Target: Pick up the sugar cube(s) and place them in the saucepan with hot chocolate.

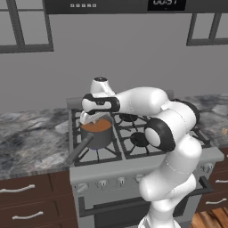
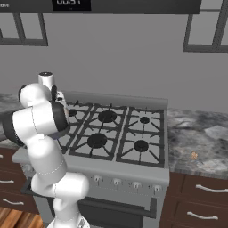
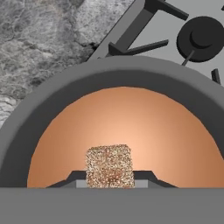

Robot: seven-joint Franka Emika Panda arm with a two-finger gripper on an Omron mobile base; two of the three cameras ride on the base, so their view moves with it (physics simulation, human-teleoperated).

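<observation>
Speckled sugar cube (image 3: 109, 166), white w/ brown flecks, sits pinched between the two dark fingertips (image 3: 75, 178) at bottom centre of hand view; tool (image 3: 109, 183) is clenched on it, jaws tight to both sides of the cube. In left base view the tool (image 1: 89, 118) hangs at centre-left of frame, just above the pan's rim, arm reaching across from lower right.

Right behind the cube in hand view: orange-brown hot choc, ringed by the grey wall of the saucepan (image 3: 52, 92), which takes up most of the frame. So cube is over the liquid, inside the rim line, apparently not yet touching the surface, tho can't tell the gap for sure. Left base view puts the saucepan (image 1: 96, 131) on the front-left burner of the stove (image 1: 147, 162), dark handle (image 1: 80, 150) pointing toward lower left. Marbled countertop (image 1: 31, 133) lies left of the stove.

Step in hand, my read: carry is done, this is the drop. Next move needs jaws to part w/ the tool held where it is, over mid-pan, so cube falls into the choc & not onto the rim. Then lift straight up, clear of the pan wall.
</observation>
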